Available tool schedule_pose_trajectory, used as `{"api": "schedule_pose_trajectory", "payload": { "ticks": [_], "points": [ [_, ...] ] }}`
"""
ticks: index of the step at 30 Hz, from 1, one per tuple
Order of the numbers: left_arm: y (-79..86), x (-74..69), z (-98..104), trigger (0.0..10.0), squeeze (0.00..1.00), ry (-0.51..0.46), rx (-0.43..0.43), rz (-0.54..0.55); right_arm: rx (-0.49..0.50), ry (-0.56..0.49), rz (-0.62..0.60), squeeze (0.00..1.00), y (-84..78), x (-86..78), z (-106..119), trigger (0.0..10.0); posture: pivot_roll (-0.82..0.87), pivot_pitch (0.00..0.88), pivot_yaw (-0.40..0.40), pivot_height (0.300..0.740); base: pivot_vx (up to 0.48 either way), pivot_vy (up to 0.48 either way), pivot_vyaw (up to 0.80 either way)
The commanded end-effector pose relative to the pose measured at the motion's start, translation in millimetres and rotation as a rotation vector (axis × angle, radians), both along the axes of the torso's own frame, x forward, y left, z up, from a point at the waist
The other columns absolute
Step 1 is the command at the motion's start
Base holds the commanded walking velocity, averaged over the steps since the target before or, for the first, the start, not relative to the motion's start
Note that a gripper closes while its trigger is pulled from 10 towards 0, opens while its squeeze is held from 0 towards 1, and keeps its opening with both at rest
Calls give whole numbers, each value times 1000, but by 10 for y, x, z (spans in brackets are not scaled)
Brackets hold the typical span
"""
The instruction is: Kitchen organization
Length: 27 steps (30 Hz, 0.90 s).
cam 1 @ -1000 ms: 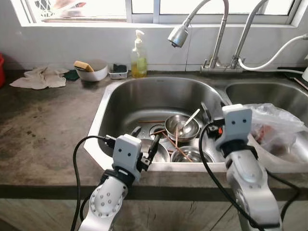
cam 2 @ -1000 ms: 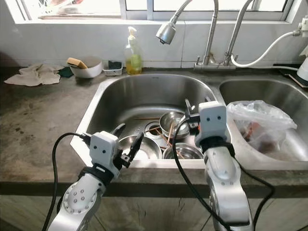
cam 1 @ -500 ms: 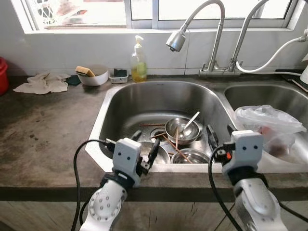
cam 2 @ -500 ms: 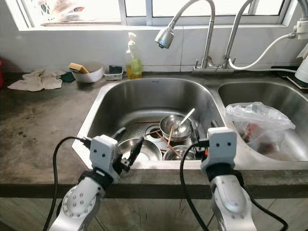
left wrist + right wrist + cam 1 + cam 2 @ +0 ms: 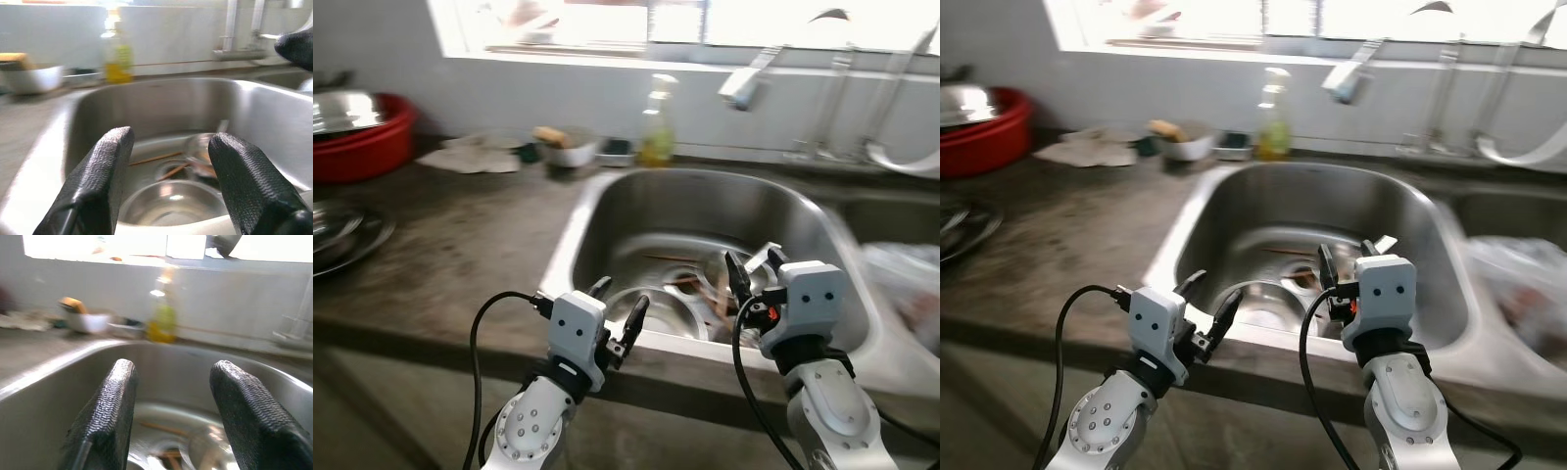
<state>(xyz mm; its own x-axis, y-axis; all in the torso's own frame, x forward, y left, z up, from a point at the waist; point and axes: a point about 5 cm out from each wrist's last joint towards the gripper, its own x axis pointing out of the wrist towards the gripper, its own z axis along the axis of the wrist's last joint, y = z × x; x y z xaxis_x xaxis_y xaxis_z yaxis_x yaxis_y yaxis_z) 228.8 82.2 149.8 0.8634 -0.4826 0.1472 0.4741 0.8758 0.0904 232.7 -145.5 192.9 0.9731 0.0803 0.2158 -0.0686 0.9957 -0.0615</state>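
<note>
1. At the front edge of the dark tabletop, both arms are raised before the steel sink, and the head views are blurred.
2. Left pincer: it hangs over the sink's near rim with its fingers spread wide, holding nothing.
3. Right pincer: it sits above the near right part of the basin, also spread wide and empty, with its fingers pointing toward the back wall.
4. Down in the basin lie steel bowls near the front wall, with a few thin brown sticks just behind them.
5. Along the back of the tabletop stand a yellow soap bottle, a small white bowl with a sponge in it, and a crumpled cloth to its left.
6. A curved faucet reaches over the basin.
7. Far left sit a red basin and a steel dish.
8. To the right of the sink, a plastic bag lies in the second basin.
</note>
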Motion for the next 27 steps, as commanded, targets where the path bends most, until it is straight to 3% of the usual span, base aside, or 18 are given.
{"api": "schedule_pose_trajectory", "payload": {
  "ticks": [1, 9, 17, 27],
  "points": [
    [21, -12, 37, 10000, 0, -13, -6, 7, 9, -3, -3, 0, 1, 20, 21, 10000, 24, 0, -39, 740, 0, 0, 800],
    [14, -6, 44, 10000, 0, -8, -12, 14, 6, -16, -21, 0, -32, 108, 55, 10000, 31, 0, -40, 740, 0, 0, 800],
    [15, -11, 41, 10000, 0, -3, -1, 18, 12, -19, -3, 0, 21, 158, 79, 10000, 36, 0, -44, 740, 0, 472, 800],
    [46, 10, 49, 10000, 0, -14, 13, 50, 19, -15, 3, 0, 47, 202, 72, 10000, 38, 0, -50, 740, 0, 0, 800]
  ]
}}
